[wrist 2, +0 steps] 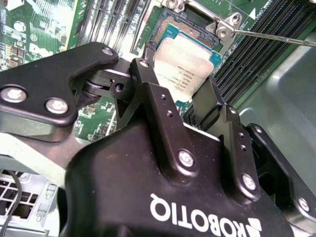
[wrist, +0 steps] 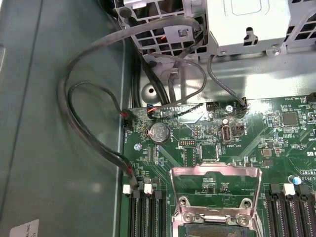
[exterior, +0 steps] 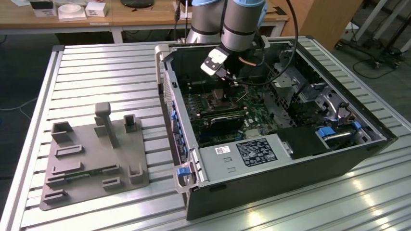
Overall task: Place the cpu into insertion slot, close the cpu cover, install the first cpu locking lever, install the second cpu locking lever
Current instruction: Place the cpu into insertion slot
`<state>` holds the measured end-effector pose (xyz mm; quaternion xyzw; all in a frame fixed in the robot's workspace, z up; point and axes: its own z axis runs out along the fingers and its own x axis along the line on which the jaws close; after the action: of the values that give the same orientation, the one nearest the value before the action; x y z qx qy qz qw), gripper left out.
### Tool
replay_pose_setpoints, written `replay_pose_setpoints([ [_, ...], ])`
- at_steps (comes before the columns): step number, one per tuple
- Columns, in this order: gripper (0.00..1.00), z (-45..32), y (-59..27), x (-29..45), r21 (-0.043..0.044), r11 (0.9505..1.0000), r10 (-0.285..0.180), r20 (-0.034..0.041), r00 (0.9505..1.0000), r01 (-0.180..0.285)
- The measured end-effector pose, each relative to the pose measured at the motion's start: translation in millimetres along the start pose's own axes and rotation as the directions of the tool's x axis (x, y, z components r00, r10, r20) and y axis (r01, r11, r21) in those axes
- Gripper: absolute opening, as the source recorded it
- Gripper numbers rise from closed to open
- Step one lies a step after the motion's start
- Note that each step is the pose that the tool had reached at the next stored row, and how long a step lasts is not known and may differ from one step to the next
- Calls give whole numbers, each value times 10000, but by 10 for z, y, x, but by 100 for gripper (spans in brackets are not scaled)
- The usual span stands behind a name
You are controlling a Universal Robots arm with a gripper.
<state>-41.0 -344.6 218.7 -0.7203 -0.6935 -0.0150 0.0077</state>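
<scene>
In the second wrist view the cpu (wrist 2: 186, 63), a flat square chip with a silver top and green edge, sits between my black fingers (wrist 2: 148, 84), slightly tilted just above the insertion slot (wrist 2: 193, 19). My gripper (wrist 2: 177, 81) is shut on the cpu. The exterior view has the gripper (exterior: 226, 79) low inside the open computer case, over the green board. The cpu cover (wrist: 216, 171), a silvery frame with a square window, stands swung open behind the insertion slot (wrist: 217, 231) in the first wrist view. A thin metal locking lever (wrist 2: 276, 36) juts out beside the socket.
Long black memory slots (wrist: 145, 212) flank the socket on both sides. Black cables (wrist: 94, 123) loop along the case wall near a coin battery (wrist: 159, 132). A metal drive cage (wrist: 247, 24) sits beyond the board. On the slatted table, a grey fixture plate (exterior: 93, 159) lies at the exterior view's left.
</scene>
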Motion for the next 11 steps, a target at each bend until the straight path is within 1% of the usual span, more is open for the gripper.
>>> replay_pose_setpoints([
  [11,54,15,1,-8,4,9999,-103,-4,9999,103],
])
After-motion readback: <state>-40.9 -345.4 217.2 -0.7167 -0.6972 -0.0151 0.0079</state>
